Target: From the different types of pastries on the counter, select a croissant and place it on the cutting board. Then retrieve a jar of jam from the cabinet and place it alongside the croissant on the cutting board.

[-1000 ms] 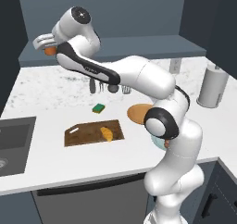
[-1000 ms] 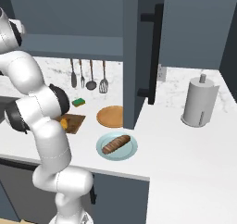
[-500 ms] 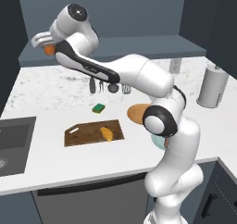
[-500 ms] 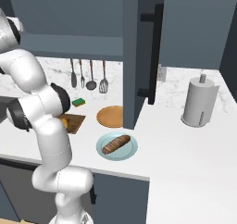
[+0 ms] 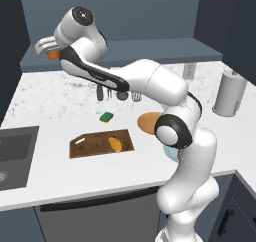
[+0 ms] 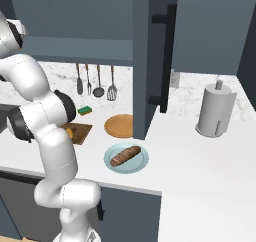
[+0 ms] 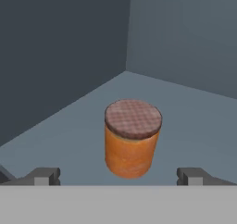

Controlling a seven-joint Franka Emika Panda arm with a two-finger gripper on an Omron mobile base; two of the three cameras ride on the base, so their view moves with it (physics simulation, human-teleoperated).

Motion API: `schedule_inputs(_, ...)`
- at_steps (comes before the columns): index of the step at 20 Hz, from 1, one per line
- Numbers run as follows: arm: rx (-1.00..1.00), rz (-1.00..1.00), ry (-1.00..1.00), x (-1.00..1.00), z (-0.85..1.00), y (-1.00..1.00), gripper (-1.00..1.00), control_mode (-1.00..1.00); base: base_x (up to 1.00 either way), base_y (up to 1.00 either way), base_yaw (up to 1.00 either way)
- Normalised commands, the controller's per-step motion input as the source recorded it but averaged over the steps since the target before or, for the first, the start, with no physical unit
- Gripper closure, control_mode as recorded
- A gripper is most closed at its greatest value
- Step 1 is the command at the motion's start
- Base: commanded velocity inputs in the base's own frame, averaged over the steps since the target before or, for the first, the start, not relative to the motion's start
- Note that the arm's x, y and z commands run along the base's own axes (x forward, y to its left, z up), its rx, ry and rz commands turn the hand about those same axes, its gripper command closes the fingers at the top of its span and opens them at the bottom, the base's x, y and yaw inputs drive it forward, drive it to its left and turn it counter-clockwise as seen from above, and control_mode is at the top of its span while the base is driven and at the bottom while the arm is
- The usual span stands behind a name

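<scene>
On the smooth blue-grey shelf of the cabinet [image 7: 69,79] stands the jar of jam [image 7: 132,138], a squat upright orange cylinder with a flat lid of reddish woven-looking texture. The gripper [image 7: 119,176] faces it with its two blocky dark fingertips [image 7: 44,176] spread wide on either side, released and not touching the glass. From the left base view the gripper [image 5: 46,48] reaches up to the shelf ledge, the orange jar [image 5: 54,55] showing just beside it. Below, on the white speckled marble counter [image 5: 50,98], lies the flat dark mottled wooden cutting board [image 5: 90,145] with the small curved golden croissant [image 5: 115,144] on it. A brown scored loaf [image 6: 125,156] rests on a pale round plate [image 6: 111,165].
</scene>
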Motion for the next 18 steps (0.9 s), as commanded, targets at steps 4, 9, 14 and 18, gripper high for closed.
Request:
schedule_inputs(4,0.0,0.0,-0.01,0.1,-0.13,-0.05,-1.0,-1.0,0.0,0.0,0.0)
schedule_inputs(9,0.0,0.0,-0.01,0.29,0.0,-0.17,-1.0,-1.0,0.0,0.0,0.0)
schedule_inputs(14,0.0,0.0,0.0,0.11,-0.09,0.11,-1.0,-1.0,0.0,0.0,0.0)
schedule_inputs(18,0.02,0.0,0.0,0.08,-0.09,0.17,-1.0,-1.0,0.0,0.0,0.0)
